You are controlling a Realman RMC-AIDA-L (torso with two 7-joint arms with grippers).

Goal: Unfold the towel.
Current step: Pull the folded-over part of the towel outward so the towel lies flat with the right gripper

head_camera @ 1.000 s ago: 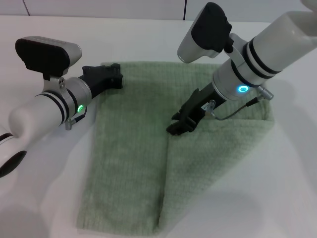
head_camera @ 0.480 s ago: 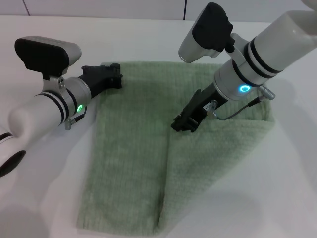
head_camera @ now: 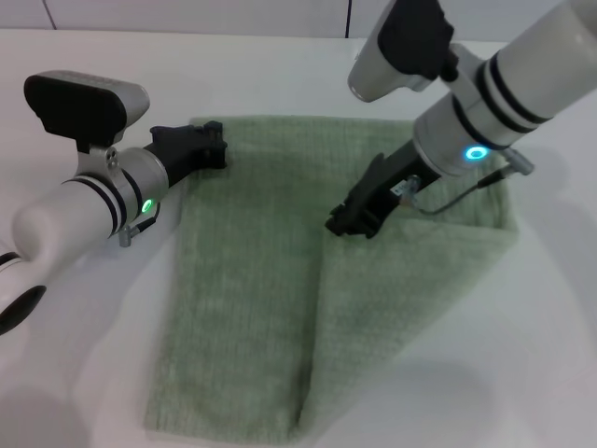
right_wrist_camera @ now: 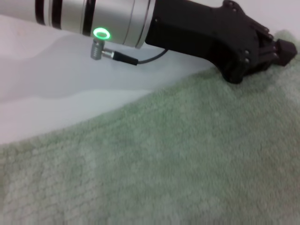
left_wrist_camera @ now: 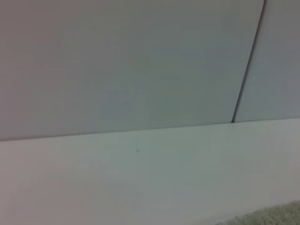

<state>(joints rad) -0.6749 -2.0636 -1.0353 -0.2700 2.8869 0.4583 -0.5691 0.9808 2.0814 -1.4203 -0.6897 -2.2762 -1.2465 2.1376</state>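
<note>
The pale green towel (head_camera: 242, 280) lies on the white table, its right part folded over the middle along a crease running toward the near edge. My left gripper (head_camera: 216, 147) sits at the towel's far left corner, shut on the cloth there. The right wrist view shows that same left gripper (right_wrist_camera: 283, 49) with its tip on the edge of the towel (right_wrist_camera: 187, 154). My right gripper (head_camera: 343, 226) points down at the inner corner of the folded flap, near the towel's middle. A sliver of towel (left_wrist_camera: 276, 216) shows in the left wrist view.
The white table (head_camera: 75, 327) extends on all sides of the towel. A pale wall with a dark vertical seam (left_wrist_camera: 246, 65) stands behind the table's far edge. Both forearms reach over the table from the left and right.
My right gripper has risen slightly. The left arm has barely moved. The towel's shape looks the same.
</note>
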